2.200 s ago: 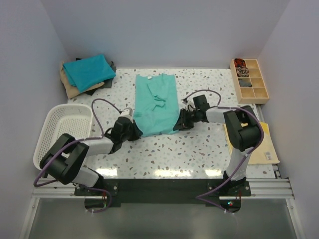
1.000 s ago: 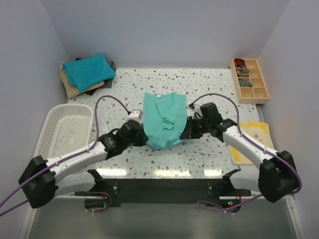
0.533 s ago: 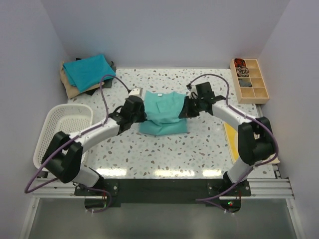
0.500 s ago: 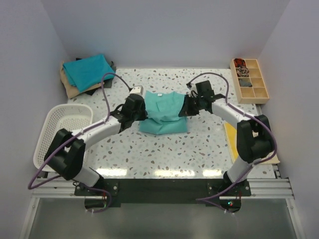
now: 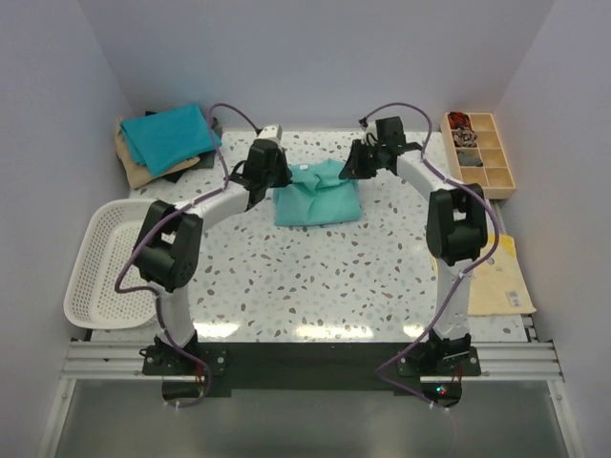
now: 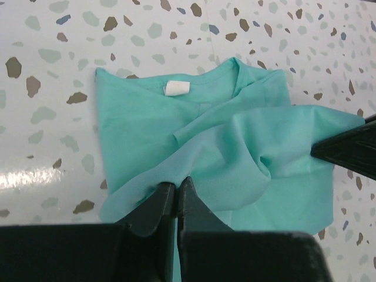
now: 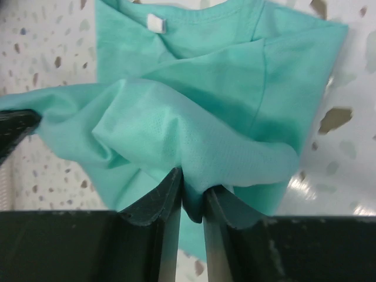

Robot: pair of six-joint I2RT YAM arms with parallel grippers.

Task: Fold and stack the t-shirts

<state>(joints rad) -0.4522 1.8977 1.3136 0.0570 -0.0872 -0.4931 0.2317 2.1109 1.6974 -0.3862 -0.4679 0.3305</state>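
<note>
The light sea-green t-shirt (image 5: 317,196) lies at the far middle of the table, its lower half lifted and carried over its collar half. My left gripper (image 5: 270,176) is shut on the shirt's left hem corner (image 6: 176,176). My right gripper (image 5: 359,164) is shut on the right hem corner (image 7: 194,176). The white neck label (image 6: 177,88) shows in the left wrist view and in the right wrist view (image 7: 155,23). A deeper teal-blue t-shirt (image 5: 170,135) tops a stack with a tan one (image 5: 136,168) and a dark one (image 5: 183,170) at the far left corner.
A white mesh basket (image 5: 113,258) stands at the left edge. A wooden compartment tray (image 5: 479,153) with small items sits at the far right. Flat yellow and tan sheets (image 5: 496,277) lie at the right edge.
Both grippers have carried the shirt's lower hem up and away toward the collar end. The shirt now looks half as long and sits farther back.
</note>
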